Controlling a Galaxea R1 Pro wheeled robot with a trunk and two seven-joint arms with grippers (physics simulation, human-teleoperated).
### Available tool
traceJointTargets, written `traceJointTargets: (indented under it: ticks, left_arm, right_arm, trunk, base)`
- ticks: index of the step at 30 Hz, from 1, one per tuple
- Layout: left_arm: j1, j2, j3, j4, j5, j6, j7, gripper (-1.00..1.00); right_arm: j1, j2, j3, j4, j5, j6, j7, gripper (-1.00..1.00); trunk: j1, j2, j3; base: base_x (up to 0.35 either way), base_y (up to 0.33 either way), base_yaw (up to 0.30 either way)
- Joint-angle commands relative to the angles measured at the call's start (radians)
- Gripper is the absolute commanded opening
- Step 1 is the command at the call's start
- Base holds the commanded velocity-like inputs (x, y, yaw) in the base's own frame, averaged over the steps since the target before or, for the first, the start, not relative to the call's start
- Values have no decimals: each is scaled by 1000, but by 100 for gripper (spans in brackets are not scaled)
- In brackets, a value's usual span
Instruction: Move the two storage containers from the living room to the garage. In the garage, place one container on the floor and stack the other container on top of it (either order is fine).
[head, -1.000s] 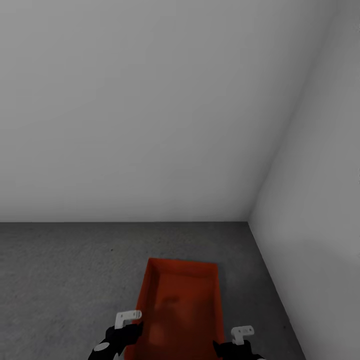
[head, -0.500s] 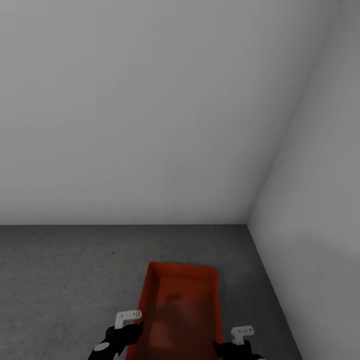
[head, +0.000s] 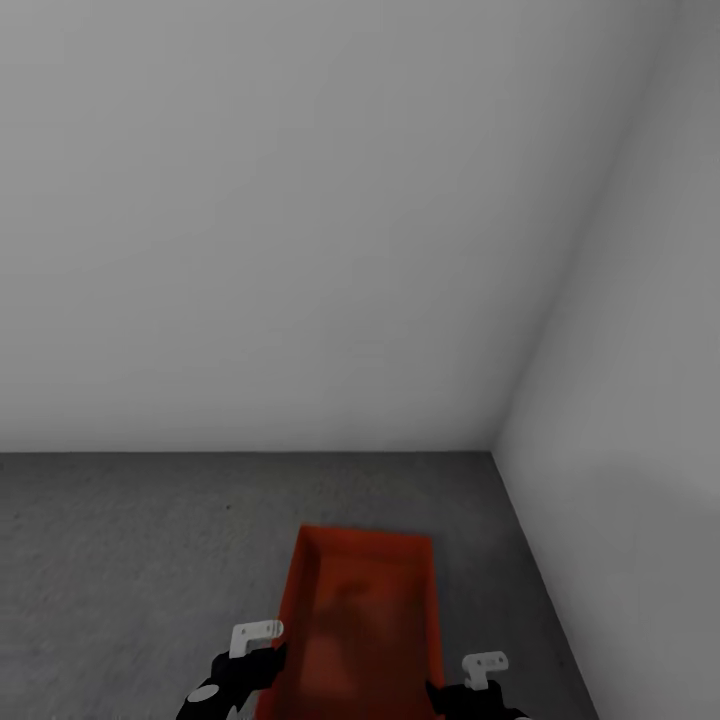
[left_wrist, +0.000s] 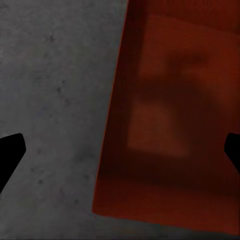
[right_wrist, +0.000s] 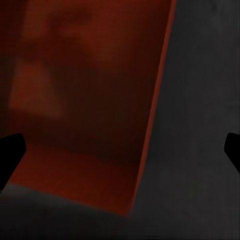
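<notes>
One orange-red storage container (head: 365, 610) lies lengthwise on the dark grey speckled floor (head: 130, 560) of the garage, near the corner of two white walls. It looks empty. My left gripper (head: 262, 668) hangs open above its left long wall, and my right gripper (head: 455, 690) hangs open above its right long wall. In the left wrist view, the left gripper (left_wrist: 120, 155) spreads wide over the container (left_wrist: 170, 125) and floor (left_wrist: 50, 100). In the right wrist view, the right gripper (right_wrist: 120, 155) spreads wide over the container (right_wrist: 90, 100) and floor (right_wrist: 200, 125). Neither gripper touches it.
A plain white back wall (head: 300, 250) meets a white right wall (head: 640, 400) in a corner just beyond the container. Open grey floor stretches to the container's left; a narrow strip lies between it and the right wall.
The whole picture has slid slightly downward, so the camera has moved. The container sits a little lower in the view, while both grippers keep their places in the picture and stay open.
</notes>
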Motion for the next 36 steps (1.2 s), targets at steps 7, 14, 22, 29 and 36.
traceJointTargets:
  ticks: [7, 14, 22, 29, 36]
  left_arm:
    - [0, -1, 3, -2, -2, 6, 0, 100]
    - [0, -1, 3, -2, -2, 6, 0, 100]
    - [0, -1, 3, -2, -2, 6, 0, 100]
    - [0, -3, 3, 1, -2, 3, 0, 100]
    - [0, 21, 52, 80, -4, -44, -1, 100]
  right_arm:
    - [-1, -1, 6, 1, -10, -4, 0, 100]
    - [-1, -1, 6, 1, -10, -3, 0, 100]
    - [-1, -1, 6, 1, -10, -4, -6, 100]
    - [-1, -1, 6, 2, -10, -5, -14, 100]
    - [-1, -9, 5, 3, -10, -5, -18, 100]
  trunk:
    - [-27, 49, 21]
    - [-54, 98, 43]
    - [-85, 154, 68]
    - [-112, 203, 90]
    - [-139, 252, 112]
  base:
    - [-294, 0, 0]
    - [-331, 0, 0]
    - [-313, 0, 0]
    - [-118, 0, 0]
    - [-11, 0, 0]
